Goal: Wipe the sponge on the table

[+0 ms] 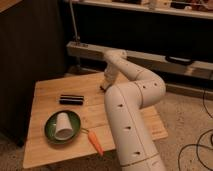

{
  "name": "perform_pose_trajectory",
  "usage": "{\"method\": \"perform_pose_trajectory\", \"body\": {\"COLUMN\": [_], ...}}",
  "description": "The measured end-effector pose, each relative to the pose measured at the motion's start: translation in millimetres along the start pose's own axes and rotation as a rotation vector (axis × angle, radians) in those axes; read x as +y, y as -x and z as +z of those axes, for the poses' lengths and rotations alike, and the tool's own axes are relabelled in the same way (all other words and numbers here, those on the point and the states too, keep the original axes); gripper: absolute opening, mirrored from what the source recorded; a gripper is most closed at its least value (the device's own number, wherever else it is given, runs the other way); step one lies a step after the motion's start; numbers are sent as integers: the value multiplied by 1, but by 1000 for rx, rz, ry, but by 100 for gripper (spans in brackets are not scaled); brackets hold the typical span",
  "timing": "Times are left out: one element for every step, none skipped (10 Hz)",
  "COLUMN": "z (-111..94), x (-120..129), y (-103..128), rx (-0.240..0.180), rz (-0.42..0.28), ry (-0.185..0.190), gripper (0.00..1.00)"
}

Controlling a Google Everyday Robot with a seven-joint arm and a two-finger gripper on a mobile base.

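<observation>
The light wooden table [50, 92] fills the lower left of the camera view. My white arm rises from the bottom right, bends at the elbow and reaches down to the table's far middle. There my gripper [103, 87] is low against the wood, partly open. The sponge is hidden; no blue shows around the gripper's tip, and I cannot tell whether anything is held.
A black rectangular bar [71, 99] lies left of the gripper. A green plate [50, 134] with an upturned white cup [63, 125] sits near the front left, with an orange carrot [95, 141] beside it. A grey metal shelf [150, 56] runs behind the table.
</observation>
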Motion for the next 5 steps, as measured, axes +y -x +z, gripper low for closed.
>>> {"method": "perform_pose_trajectory", "body": {"z": [-2, -4, -12, -15, -17], "x": [-5, -7, -8, -5, 2], "y": [-8, -16, -27, -38, -47], "rx": [-4, -8, -16, -18, -19], "rz": [12, 19, 27, 25, 18], "ry": [4, 9, 16, 22, 29], "gripper": [47, 47, 47, 47, 47]}}
